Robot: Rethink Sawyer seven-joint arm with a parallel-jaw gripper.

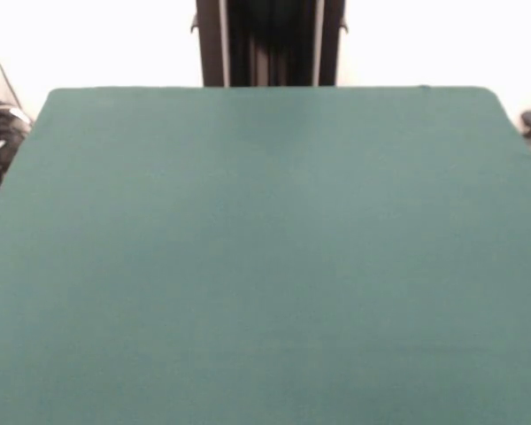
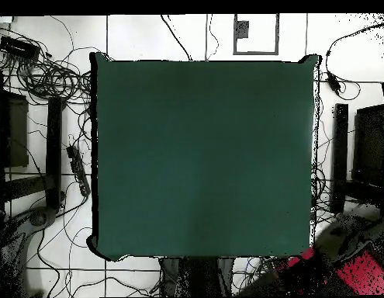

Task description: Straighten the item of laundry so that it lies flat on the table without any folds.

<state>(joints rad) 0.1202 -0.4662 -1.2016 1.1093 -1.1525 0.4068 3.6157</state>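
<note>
Green cloth covers the whole bench (image 1: 265,266), and in both views it lies bare: no blue garment shows anywhere on it, so the one relation the coming move would turn on, which way the item of laundry lies from the tool and how its long axis runs, cannot be read at all. The tool itself shows in neither view, so whether it is released or clenched cannot be told. In the front view only the dark pedestal (image 1: 270,42) stands at the far edge of the bench, with nothing coming down from above. In the overhead view a patch of red at the lower right corner (image 2: 358,273) may be part of the drawn-back arm, lying off the bench edge, but it is too broken up to be sure. With no tool to measure from, places can only be given loosely: the cloth looks smooth and even, without wrinkles or bumps that might hide fabric. Around the bench the pale floor carries tangled cables (image 2: 47,77) and dark stands (image 2: 340,155), all well apart from the working surface. My judgement is that straightening cannot start until the garment is set on the bench.
</note>
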